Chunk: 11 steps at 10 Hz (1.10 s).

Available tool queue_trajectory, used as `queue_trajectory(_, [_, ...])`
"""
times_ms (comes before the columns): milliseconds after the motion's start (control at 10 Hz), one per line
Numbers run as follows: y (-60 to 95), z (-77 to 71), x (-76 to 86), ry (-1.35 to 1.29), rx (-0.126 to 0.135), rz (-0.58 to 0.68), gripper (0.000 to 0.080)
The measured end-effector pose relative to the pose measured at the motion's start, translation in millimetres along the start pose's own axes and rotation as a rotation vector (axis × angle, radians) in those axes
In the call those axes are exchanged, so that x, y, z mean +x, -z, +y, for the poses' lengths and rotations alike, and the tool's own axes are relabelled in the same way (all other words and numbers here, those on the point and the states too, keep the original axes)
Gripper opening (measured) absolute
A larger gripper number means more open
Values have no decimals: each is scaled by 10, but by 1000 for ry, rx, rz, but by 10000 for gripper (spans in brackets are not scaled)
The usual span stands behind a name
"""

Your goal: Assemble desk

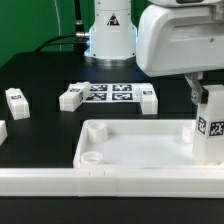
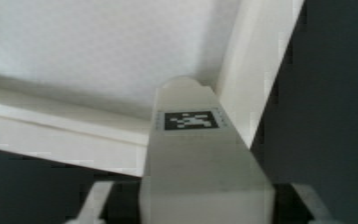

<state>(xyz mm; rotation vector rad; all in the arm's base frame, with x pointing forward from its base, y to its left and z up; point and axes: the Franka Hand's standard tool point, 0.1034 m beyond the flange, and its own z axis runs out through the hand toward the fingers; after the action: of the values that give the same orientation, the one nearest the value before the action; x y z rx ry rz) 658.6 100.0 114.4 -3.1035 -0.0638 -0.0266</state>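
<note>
The desk's white tray-like tabletop lies near the front, with a round socket at its near corner on the exterior view's left. My gripper is shut on a white square leg, which stands upright over the tabletop's end on the exterior view's right, tag outward. In the wrist view the leg runs out from between my fingers, its tag facing the camera, with the tabletop beyond it. Three loose legs lie further back: one, a second and a third.
The marker board lies between two of the loose legs. The robot base stands at the back. A white rail runs along the front edge, touching the tabletop. Another white part shows at the exterior view's left border.
</note>
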Motion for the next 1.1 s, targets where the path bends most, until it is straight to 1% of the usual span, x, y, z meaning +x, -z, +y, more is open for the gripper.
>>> queue_trajectory(100, [-2,14,8,-129,18,4,288])
queue_trajectory(200, [-1,20,19,-225,26,11,289])
queue_trajectory(600, [1,20,38,-699,32,9,290])
queue_trajectory(700, [3,24,42,-785,35,9,290])
queue_trajectory(800, [3,24,42,-862,38,7,290])
queue_trajectory(1000, [0,16,40,-896,38,6,290])
queue_trajectory(1100, [-1,20,16,-829,24,-7,529])
